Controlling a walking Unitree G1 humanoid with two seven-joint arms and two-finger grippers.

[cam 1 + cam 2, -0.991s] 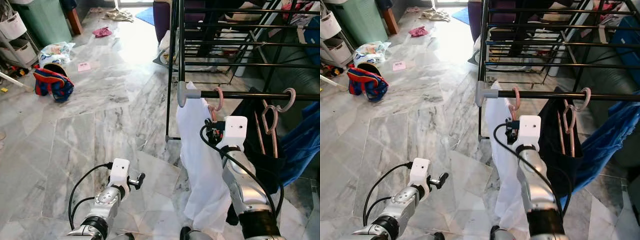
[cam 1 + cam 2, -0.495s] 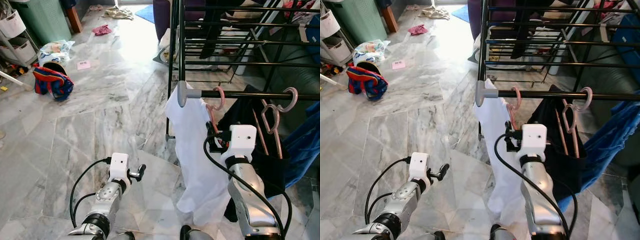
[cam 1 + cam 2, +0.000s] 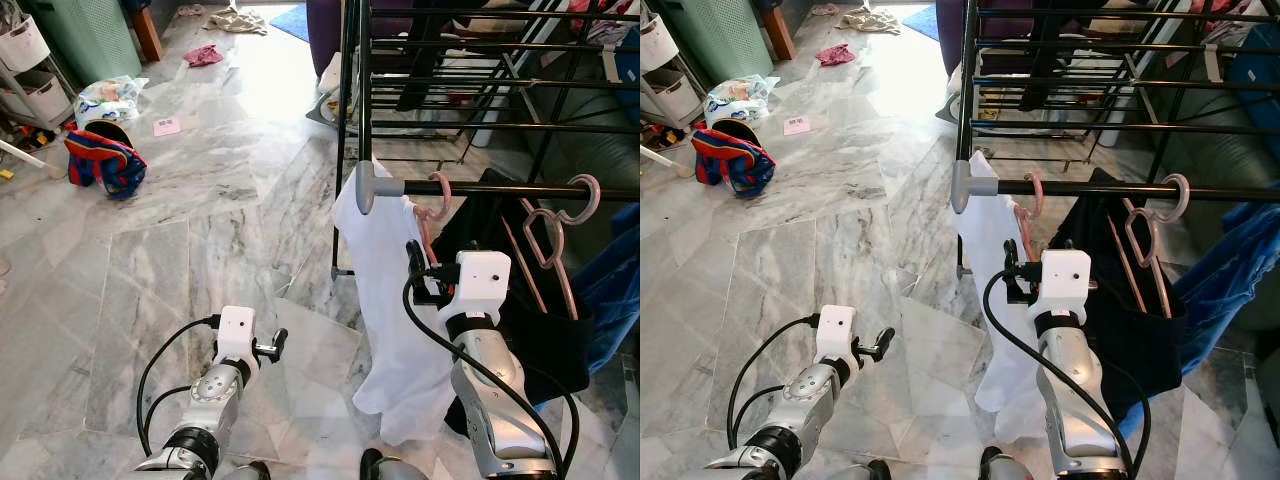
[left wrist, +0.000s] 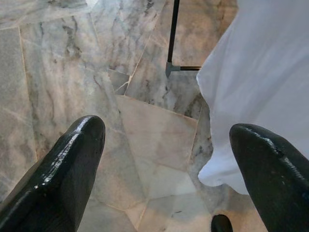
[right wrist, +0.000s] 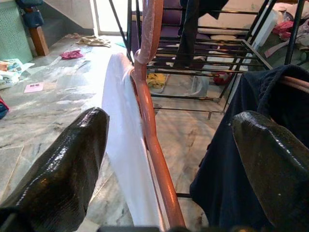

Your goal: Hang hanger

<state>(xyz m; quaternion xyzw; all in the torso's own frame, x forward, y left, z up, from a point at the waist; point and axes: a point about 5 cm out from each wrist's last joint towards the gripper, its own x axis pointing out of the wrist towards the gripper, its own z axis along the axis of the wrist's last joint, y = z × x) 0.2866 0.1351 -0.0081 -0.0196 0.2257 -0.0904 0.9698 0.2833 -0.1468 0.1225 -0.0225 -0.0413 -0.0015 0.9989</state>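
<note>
Both right hand [image 5: 159,145] fingers spread around pink hanger [image 5: 152,140]; rail [image 3: 500,188] above.

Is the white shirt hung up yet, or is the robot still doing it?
Mostly done, it looks like. The pink hanger with the white shirt already hooks over the black rail, beside a dark garment. The right hand sits open around the hanger's arm, not gripping it. The left hand is open and empty above the floor. What is left is probably just pulling the right hand away.
</note>
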